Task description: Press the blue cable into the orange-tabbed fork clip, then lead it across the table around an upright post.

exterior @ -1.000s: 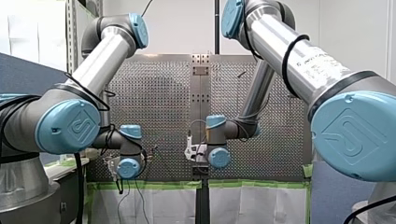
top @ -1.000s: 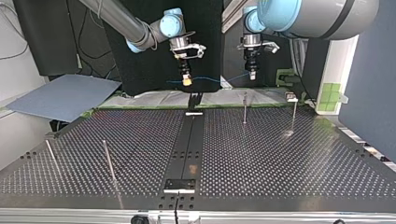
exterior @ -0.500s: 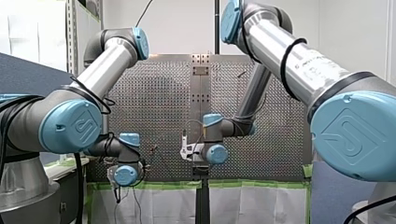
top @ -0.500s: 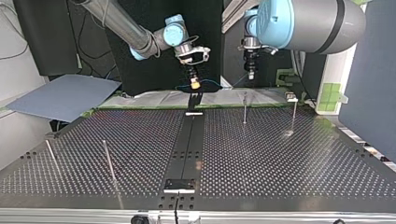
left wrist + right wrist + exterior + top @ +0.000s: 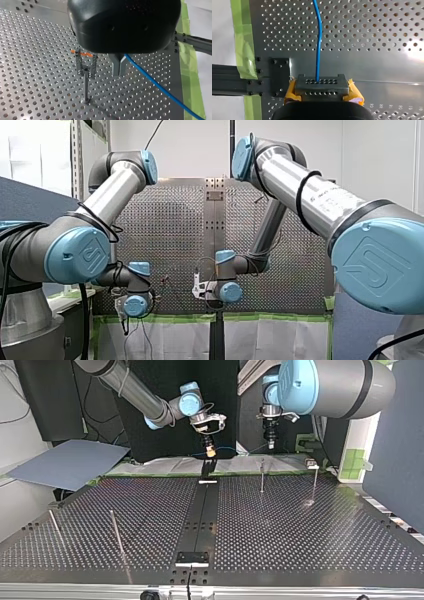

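My left gripper point(image 5: 119, 71), black with metal fingers point(image 5: 116, 65), is clenched on the thin blue cable point(image 5: 160, 91). From the fingers the cable slants away over the perforated metal table point(image 5: 37, 62) toward a strip of green tape point(image 5: 191, 62). Just beside those fingers, apart from the cable, stands the metal fork clip with orange tabs point(image 5: 86, 65), upright on a thin stem.

My right gripper point(image 5: 320, 85) has its yellow pads point(image 5: 355, 94) grasping the same blue cable, which runs straight ahead of it over the table with one slight kink.

In the top view both grippers hang at the table's far edge, my right at the middle and my left to its right, with the cable slung between them. Two thin metal posts point(image 5: 116, 532) stand well apart from them at that view's left
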Robot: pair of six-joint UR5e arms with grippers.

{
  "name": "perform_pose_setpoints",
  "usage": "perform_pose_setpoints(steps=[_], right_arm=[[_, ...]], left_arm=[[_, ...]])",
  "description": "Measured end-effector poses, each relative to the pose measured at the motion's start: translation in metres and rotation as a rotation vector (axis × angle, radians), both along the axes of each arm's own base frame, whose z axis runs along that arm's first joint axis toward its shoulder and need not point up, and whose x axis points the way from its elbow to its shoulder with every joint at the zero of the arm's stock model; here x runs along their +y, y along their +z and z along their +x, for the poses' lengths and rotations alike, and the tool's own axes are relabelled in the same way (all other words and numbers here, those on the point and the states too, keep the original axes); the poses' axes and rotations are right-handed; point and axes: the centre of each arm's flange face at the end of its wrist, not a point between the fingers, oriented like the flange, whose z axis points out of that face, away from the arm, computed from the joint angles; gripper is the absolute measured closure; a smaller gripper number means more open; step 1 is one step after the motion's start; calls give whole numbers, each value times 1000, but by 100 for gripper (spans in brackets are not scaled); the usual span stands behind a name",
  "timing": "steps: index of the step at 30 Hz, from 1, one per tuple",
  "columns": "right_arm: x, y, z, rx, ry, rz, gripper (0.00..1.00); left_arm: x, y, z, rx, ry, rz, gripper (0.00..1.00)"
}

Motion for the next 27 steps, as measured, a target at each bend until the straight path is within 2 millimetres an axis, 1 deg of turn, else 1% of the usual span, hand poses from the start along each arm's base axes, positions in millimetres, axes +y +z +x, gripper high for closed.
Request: perform_pose_setpoints(steps=[3, 10, 16, 20, 27], right_arm=[[-4, -2, 3, -2, 1, -2, 100], [-15, 0, 7, -10, -4, -9, 100], [-25, 1, 7, -13, -14, -13, 100], [-30, 0, 6, -10, -17, -14, 100], [-31, -1, 6, -5, -13, -12, 100]], left_arm=[[1, 1, 4, -7, 4, -2, 100], [1, 2, 17, -10, 0, 0, 100], [1, 3, 23, -14, 1, -4, 100], [3, 3, 24, -10, 4, -2, 100], [5, 0, 20, 32, 7, 17, 100]])
